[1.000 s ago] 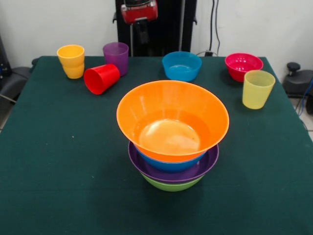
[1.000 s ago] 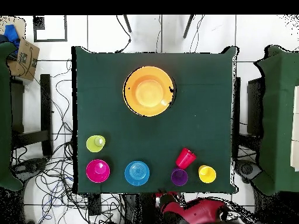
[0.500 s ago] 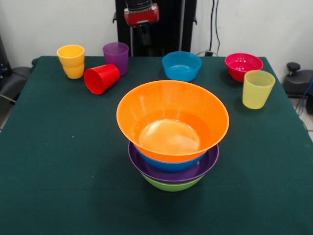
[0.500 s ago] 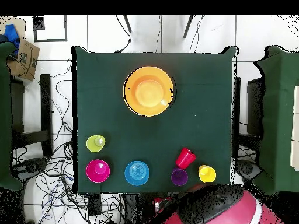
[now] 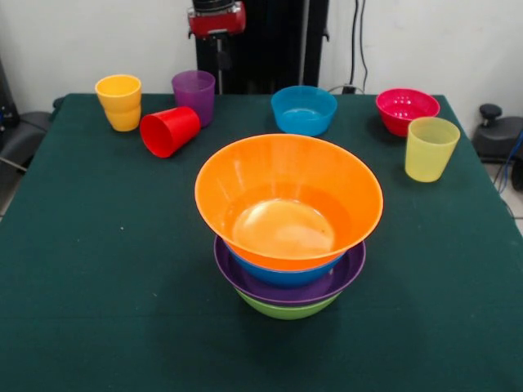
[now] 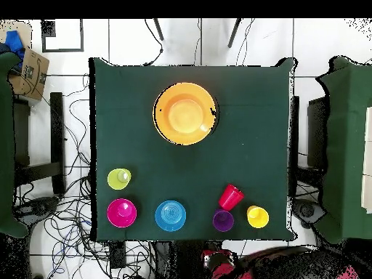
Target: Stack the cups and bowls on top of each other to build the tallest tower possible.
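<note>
The tower stands mid-table: the wide orange bowl [image 5: 288,196] [image 6: 185,112] nested on a blue bowl [image 5: 286,276], a purple bowl [image 5: 347,272] and a green bowl [image 5: 286,309]. Along the far edge are an orange-yellow cup [image 5: 119,101] [image 6: 257,216], a purple cup [image 5: 194,94] [image 6: 223,220], a red cup [image 5: 169,131] [image 6: 230,197] lying on its side, a small blue bowl [image 5: 303,109] [image 6: 170,215], a red-pink bowl [image 5: 406,109] [image 6: 121,212] and a pale yellow cup [image 5: 429,148] [image 6: 119,178]. My gripper [image 5: 218,23] is drawn back beyond the table, behind the purple cup, touching nothing.
The dark green table cloth [image 5: 98,269] covers the whole top. Cables and a cardboard box [image 6: 29,69] lie on the floor around the table. Another green table [image 6: 352,145] stands to one side.
The red arm end has shifted left in the front view, and the large red arm mass at the bottom of the overhead view has pulled back. Cups and bowls have not moved.
</note>
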{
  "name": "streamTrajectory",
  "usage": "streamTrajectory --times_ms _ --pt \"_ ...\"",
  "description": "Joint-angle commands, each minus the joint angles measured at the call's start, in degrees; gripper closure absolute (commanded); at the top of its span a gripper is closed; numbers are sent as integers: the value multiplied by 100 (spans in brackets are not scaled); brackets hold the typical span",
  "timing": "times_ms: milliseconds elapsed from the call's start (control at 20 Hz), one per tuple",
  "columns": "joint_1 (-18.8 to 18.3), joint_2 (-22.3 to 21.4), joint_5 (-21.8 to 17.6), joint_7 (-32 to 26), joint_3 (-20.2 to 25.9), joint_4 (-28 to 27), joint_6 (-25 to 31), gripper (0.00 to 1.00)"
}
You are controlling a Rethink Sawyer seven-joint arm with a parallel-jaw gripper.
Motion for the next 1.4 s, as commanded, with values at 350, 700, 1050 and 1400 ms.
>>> streamTrajectory --times_ms 350,700,1050,1400 --pt "-679 -659 -271 86 1524 -141 1425 100" --pt "-1097 -669 -329 -156 1925 -232 1773 100" --pt "-1562 -546 -341 -420 2385 -360 2137 100" --pt "-1366 -278 -467 -206 2226 -650 1908 100"
